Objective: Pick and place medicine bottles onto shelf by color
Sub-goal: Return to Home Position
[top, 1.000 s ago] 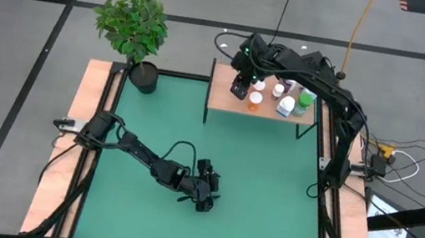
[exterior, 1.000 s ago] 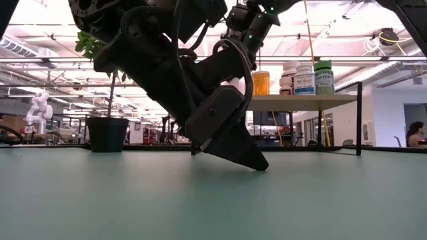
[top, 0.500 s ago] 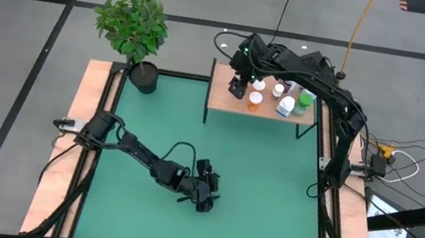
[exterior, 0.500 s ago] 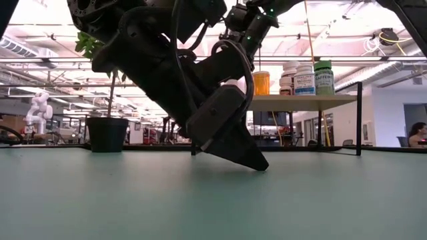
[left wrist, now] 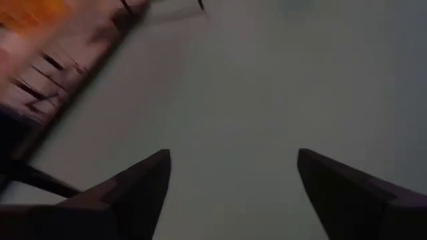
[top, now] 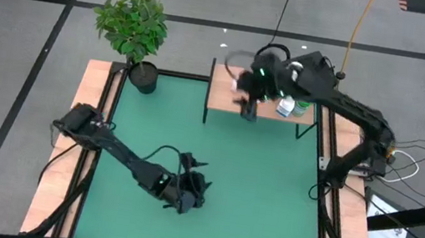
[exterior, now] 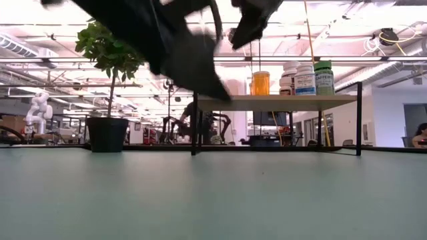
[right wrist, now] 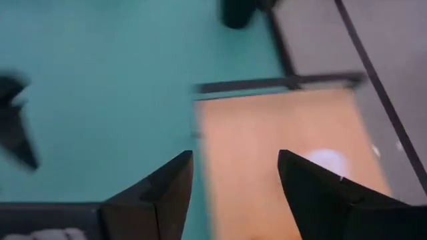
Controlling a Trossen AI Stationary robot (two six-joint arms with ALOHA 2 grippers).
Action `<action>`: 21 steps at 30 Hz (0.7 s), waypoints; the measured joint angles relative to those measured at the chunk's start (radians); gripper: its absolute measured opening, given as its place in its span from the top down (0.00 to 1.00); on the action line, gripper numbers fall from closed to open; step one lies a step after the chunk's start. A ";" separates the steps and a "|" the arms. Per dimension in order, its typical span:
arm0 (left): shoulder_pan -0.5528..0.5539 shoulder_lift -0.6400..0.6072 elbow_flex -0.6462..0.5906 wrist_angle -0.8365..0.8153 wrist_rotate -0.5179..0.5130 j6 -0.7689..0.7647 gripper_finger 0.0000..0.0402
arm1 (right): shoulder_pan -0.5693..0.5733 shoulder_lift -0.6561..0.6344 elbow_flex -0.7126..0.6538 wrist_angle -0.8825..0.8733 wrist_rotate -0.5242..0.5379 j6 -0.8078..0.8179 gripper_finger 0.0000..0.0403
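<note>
Right gripper hangs over the front edge of the shelf, fingers spread apart and holding nothing. Its wrist view shows light board and green surface beneath.

Left gripper hangs over the middle of the green table, fingers likewise apart and empty, well apart from the shelf. Green surface shows on every side of it, out to the wooden side rails.

The medicine bottles stand upright on the shelf's middle and right. In the low view they run from an amber bottle through a white bottle to a green bottle nearest the right end. The shelf's left end shows as plain board.

The shelf stands at the table's far edge. The potted plant is well apart from it at the far left corner.
</note>
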 joint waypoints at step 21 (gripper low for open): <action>-0.007 -0.770 -0.532 0.109 -0.090 0.004 0.75 | 0.649 -0.669 -1.209 1.059 0.158 0.239 0.97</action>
